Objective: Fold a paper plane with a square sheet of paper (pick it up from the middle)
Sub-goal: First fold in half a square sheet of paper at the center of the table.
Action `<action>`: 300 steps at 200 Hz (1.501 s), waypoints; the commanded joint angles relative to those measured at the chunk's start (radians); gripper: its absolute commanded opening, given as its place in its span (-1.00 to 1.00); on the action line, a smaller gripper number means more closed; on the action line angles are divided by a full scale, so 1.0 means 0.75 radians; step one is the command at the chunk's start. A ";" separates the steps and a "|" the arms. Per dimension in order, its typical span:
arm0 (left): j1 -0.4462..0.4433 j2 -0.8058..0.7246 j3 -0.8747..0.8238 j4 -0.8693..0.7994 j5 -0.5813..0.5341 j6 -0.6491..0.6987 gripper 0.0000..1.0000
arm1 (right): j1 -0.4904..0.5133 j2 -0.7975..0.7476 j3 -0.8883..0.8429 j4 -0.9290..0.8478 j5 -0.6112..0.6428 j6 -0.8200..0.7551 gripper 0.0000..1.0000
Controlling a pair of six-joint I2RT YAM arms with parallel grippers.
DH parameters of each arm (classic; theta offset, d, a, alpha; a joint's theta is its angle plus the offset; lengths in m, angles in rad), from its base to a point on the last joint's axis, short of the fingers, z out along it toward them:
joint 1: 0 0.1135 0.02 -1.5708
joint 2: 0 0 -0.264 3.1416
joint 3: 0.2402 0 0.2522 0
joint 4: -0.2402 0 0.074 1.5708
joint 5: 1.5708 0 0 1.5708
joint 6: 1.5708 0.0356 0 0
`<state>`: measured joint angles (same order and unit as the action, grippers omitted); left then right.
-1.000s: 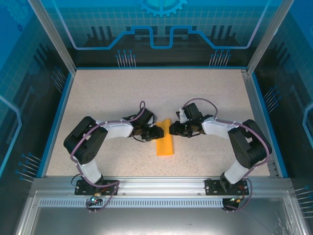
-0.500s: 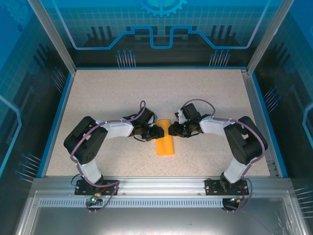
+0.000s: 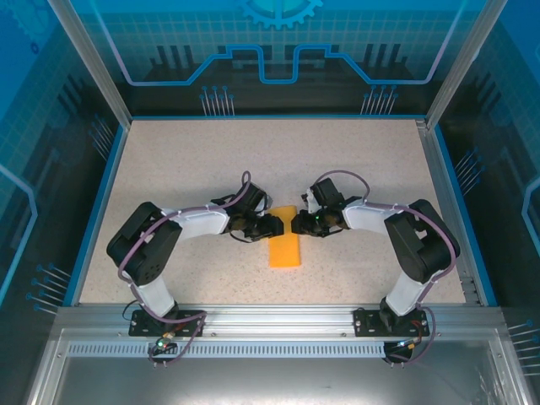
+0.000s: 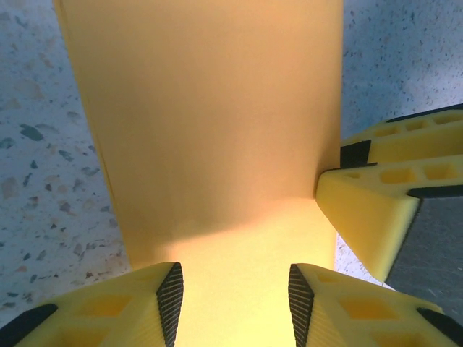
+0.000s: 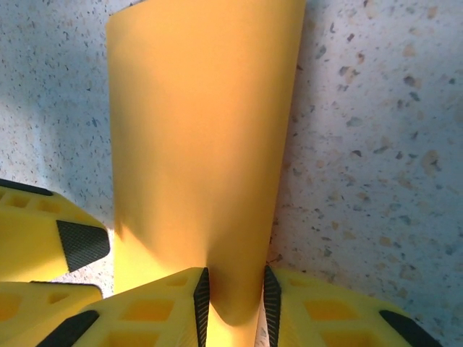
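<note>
Right wrist: right hand (image 5: 233,293) clamps paper (image 5: 202,144); left hand (image 4: 235,289) released astride it. One-sided tug could skew or tear it.

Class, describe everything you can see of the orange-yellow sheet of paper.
The sheet is plain, unmarked orange-yellow paper, doubled over into a narrow, softly bowed strip. It lies on the speckled table, lengthwise near to far. The right tool pinches it near its far end; the left tool stands open astride it opposite.
</note>
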<state>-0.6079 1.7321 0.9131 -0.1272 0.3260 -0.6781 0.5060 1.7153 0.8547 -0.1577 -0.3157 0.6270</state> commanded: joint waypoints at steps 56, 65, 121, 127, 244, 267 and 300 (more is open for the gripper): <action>-0.009 -0.090 0.052 -0.103 -0.026 0.054 -0.04 | 0.025 0.011 0.008 -0.030 0.026 -0.016 -0.43; -0.007 -0.096 0.055 -0.114 -0.031 0.059 -0.04 | 0.025 0.010 0.007 -0.029 0.027 -0.015 -0.43; -0.006 -0.124 0.053 -0.147 -0.076 0.049 -0.03 | 0.028 0.008 -0.007 -0.013 0.039 0.007 -0.40; -0.007 -0.129 0.049 -0.152 -0.093 0.043 -0.03 | 0.029 0.010 -0.009 -0.013 0.039 0.007 -0.40; 0.043 -0.312 -0.057 -0.271 -0.246 -0.042 -0.01 | 0.053 0.019 -0.008 -0.027 0.082 -0.001 -0.39; 0.051 -0.331 -0.070 -0.280 -0.248 -0.045 0.02 | 0.053 0.015 -0.017 -0.012 0.092 0.026 -0.40; 0.058 -0.336 -0.078 -0.280 -0.236 -0.047 0.04 | 0.056 0.020 -0.024 0.016 0.086 0.059 -0.41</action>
<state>-0.5728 1.5078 0.8703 -0.3096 0.1596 -0.7055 0.5327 1.7153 0.8509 -0.1562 -0.2684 0.6437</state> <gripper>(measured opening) 0.516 0.299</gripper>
